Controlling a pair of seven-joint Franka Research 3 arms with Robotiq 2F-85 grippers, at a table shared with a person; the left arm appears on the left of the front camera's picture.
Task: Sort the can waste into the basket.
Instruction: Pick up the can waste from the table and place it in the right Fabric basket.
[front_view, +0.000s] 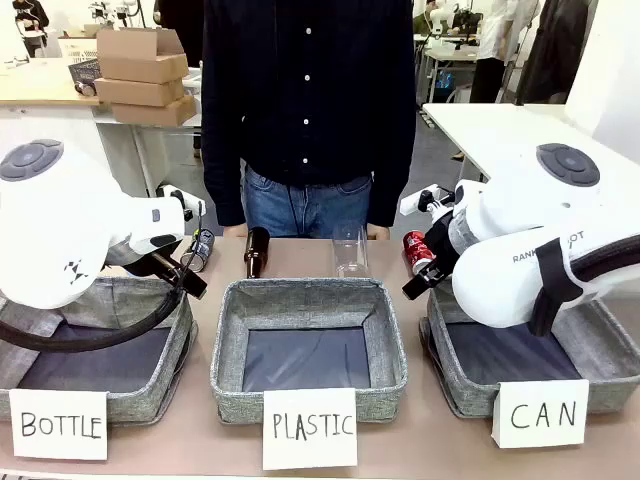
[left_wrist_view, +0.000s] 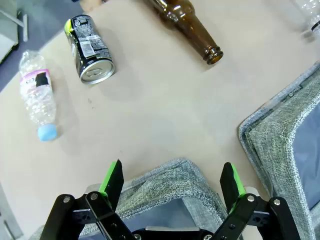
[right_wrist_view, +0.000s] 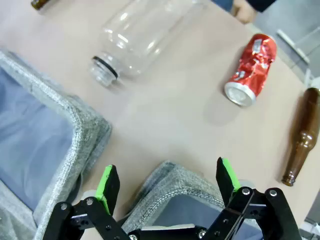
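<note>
Right arm (front_view: 530, 260) hides part of the basket (front_view: 455, 385) and red can (front_view: 418, 252)

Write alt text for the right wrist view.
An open end effector with green pads hovers above a grey basket's corner. Beyond it on the tan table lie a crushed red can, a capless clear plastic bottle and a brown glass bottle.

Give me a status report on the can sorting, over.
Left gripper and right gripper open, empty. Red can and black can lying outside CAN basket. Brown bottle beside red can, not touching.
</note>
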